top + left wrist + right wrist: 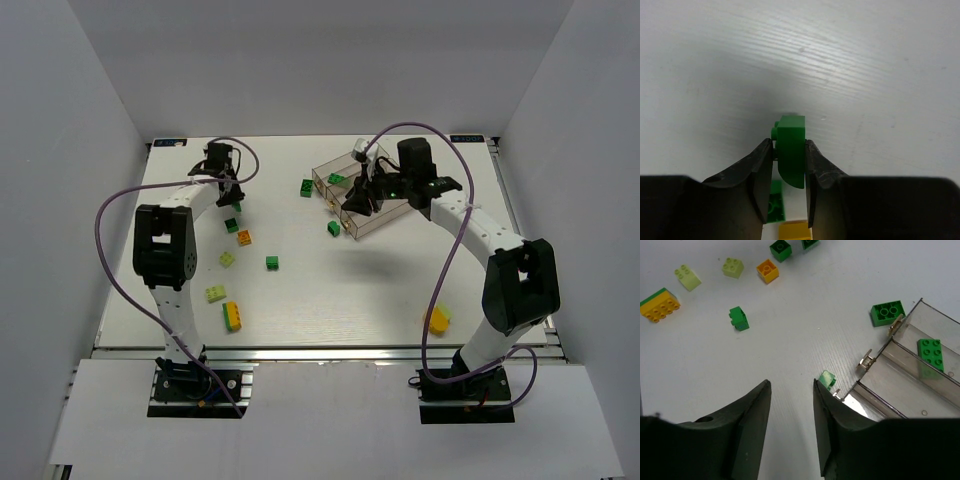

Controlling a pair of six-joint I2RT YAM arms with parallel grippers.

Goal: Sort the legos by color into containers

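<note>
Left claw [789, 145] clamped on green lego [790, 131], right claw [791, 385] half open, seemingly empty, beside containers [896, 381]

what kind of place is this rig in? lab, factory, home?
Probably a robotics lab test cell: bare white table boxed in by plain white walls, left arm and right arm bolted at its near edge, legos and a clear tray on it.
</note>
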